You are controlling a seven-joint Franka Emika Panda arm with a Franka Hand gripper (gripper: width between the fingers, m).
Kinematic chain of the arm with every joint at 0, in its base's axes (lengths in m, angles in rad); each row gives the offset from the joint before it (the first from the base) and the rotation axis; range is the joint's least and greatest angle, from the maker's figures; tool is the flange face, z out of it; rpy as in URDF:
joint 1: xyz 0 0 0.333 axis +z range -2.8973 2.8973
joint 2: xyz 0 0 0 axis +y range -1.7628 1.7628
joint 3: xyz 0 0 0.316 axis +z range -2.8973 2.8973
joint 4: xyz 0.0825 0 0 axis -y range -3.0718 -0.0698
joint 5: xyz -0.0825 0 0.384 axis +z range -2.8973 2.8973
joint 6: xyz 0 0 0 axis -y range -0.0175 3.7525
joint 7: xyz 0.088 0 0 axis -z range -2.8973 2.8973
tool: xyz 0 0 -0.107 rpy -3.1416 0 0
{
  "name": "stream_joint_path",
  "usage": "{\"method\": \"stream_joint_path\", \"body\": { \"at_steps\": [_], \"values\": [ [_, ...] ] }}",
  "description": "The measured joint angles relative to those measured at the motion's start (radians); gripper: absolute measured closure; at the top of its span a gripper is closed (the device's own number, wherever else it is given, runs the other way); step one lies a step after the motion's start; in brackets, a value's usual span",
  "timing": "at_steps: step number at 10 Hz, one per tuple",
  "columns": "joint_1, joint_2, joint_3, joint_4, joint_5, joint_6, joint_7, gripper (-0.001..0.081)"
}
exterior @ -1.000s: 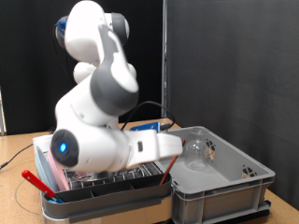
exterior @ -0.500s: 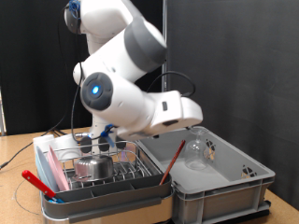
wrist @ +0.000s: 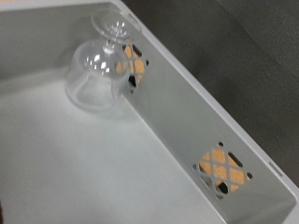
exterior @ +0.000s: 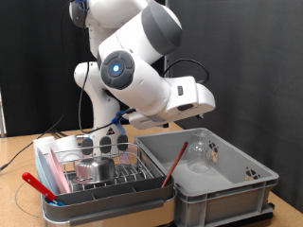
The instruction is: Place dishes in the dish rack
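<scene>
The dish rack (exterior: 128, 168) is a silver wire rack in a pale tray at the exterior view's lower left. A pink plate (exterior: 59, 174) stands on edge at its left end, and a steel cup (exterior: 95, 169) sits upside down in its middle. A clear glass (exterior: 199, 151) (wrist: 93, 73) rests in the grey bin beside the rack. A thin red utensil (exterior: 170, 164) stands in the right end of the rack's cutlery holder. My gripper (exterior: 196, 98) hangs high above the bin, over the glass. Its fingers do not show in the wrist view.
The grey plastic bin (exterior: 222, 194) (wrist: 220, 168) stands to the right of the rack, with latticed openings in its wall. A second red utensil (exterior: 36, 183) lies along the tray's front left corner. A cable trails over the wooden table (exterior: 14, 156) at the left.
The arm has risen from low over the rack and swung right, above the bin. The steel cup in the rack has come into sight.
</scene>
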Motion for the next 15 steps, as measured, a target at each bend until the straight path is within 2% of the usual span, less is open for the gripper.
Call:
{"method": "stream_joint_path", "body": {
  "at_steps": [3,4,7,9,12,15],
  "values": [
    [0.029,-0.015,0.043,0.018,-0.066,0.005,-0.105,0.0000],
    [0.042,-0.021,0.062,0.033,-0.091,-0.029,-0.116,0.0000],
    [0.092,-0.059,0.108,0.034,-0.185,-0.039,-0.136,0.0000],
    [0.119,-0.092,0.138,0.002,-0.212,-0.070,-0.138,0.0000],
    [0.135,-0.097,0.160,-0.033,-0.214,-0.163,-0.107,0.0000],
    [0.141,-0.103,0.174,-0.101,-0.213,-0.166,-0.091,0.0000]
  ]
}}
